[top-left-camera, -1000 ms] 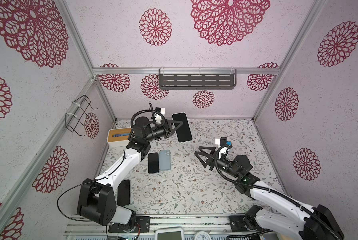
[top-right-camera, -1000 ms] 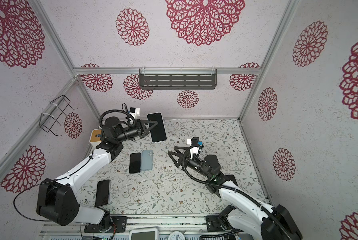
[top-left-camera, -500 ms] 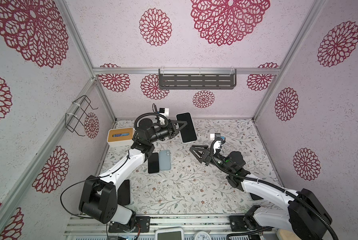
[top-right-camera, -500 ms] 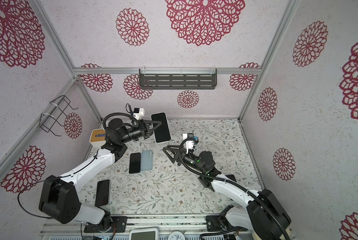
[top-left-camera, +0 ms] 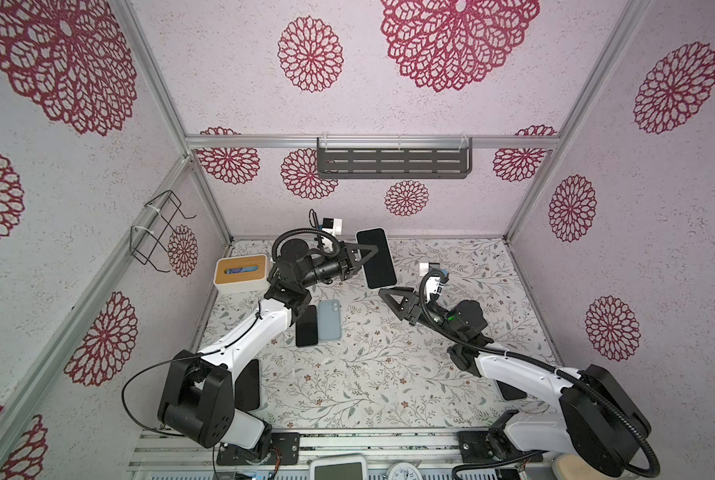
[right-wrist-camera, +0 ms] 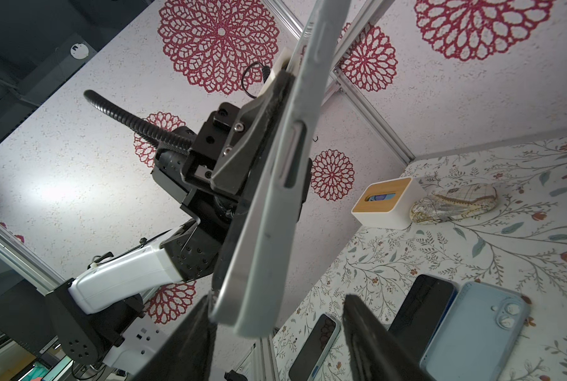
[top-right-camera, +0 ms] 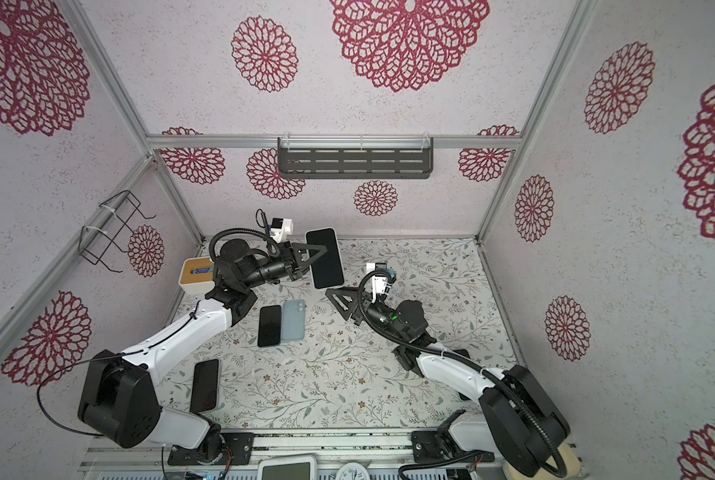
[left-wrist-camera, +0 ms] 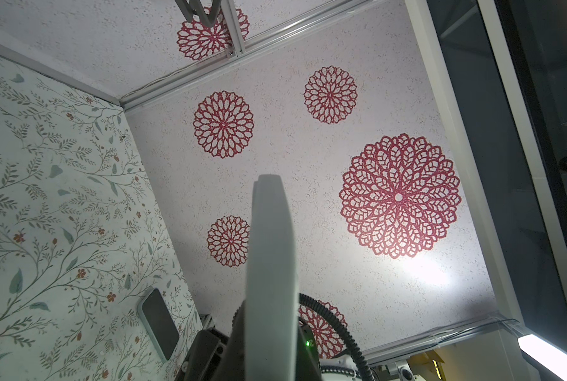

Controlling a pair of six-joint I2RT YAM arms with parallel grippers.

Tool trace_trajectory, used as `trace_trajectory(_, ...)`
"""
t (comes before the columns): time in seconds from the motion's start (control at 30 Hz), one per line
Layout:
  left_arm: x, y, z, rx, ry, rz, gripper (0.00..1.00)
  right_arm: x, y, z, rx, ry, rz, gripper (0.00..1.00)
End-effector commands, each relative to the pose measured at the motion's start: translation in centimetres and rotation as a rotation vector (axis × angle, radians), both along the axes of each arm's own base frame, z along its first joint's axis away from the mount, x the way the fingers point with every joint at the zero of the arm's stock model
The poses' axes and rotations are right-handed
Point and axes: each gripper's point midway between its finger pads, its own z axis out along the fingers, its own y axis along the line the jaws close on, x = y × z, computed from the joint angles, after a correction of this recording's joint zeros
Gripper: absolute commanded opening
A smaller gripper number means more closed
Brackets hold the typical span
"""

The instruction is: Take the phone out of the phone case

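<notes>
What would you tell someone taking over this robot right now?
Left gripper: shut on the cased phone, held up off the table.
Right gripper: open, its fingers either side of the phone's lower end, not gripping.
Done: phone lifted and presented to the right arm.
Left: close the right fingers and work the phone out of the pale case; it sits fully inside for now.

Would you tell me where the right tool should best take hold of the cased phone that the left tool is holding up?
I'd take its free end nearest the open right tool, from below, jaws across its thickness. The left tool clamps the cased phone mid-length at one long edge, leaving that end clear.
</notes>
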Motion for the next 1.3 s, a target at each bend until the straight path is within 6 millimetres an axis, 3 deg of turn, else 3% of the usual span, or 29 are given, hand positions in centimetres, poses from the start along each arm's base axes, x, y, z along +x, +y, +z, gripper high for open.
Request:
trace_trajectory(0.0,-1.9,0.0,3.7,-0.05,-0.12,-0.024,0.0,-0.1,-0.5,2.7,0.071,-0.064,0.003,0.61)
trace_trajectory(1.07,-5.0,-1.2,6.2,-0.106,-0.194,-0.108,0.0,2.2,-2.2,0.6,0.085,0.004,-0.061,0.52)
trace_trajectory(1.27,-5.2,-1.5,5.3,-0.09,-0.18,-0.121,0.0,2.4,-2.7,0.9,0.089,0.002,-0.077,0.49)
